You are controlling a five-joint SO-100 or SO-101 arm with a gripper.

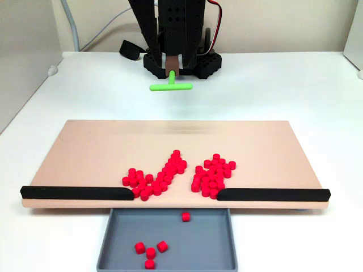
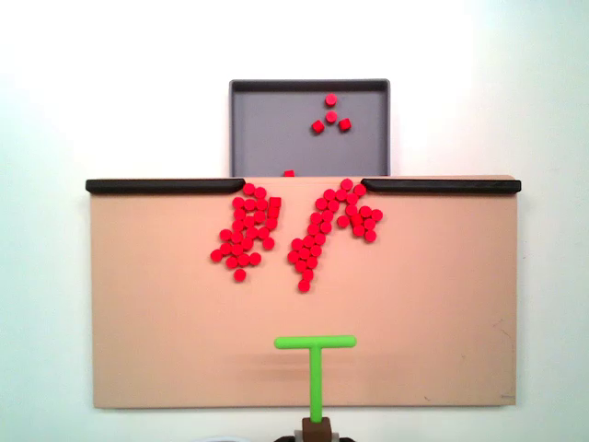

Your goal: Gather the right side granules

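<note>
The granules [image 1: 156,177] form a loose, elongated red streak on the peach board [image 1: 85,153], left of centre in a fixed view from the front. From above, the granules [image 2: 327,226] run diagonally right of centre, reaching the gap between the two black rails. My gripper [image 1: 171,65] is shut on the stem of a green T-shaped pusher [image 1: 171,86]. The gripper [image 2: 316,426] enters at the bottom edge, and the pusher [image 2: 315,343] hangs well short of the granules, not touching them.
A compact red cluster [image 1: 212,173] lies beside the granules, also [image 2: 244,230]. Black rails [image 1: 76,192] [image 1: 272,194] line the board's edge on both sides of a gap. A grey tray [image 1: 122,243] below the gap holds several red blocks [image 1: 150,252]. White table surrounds the board.
</note>
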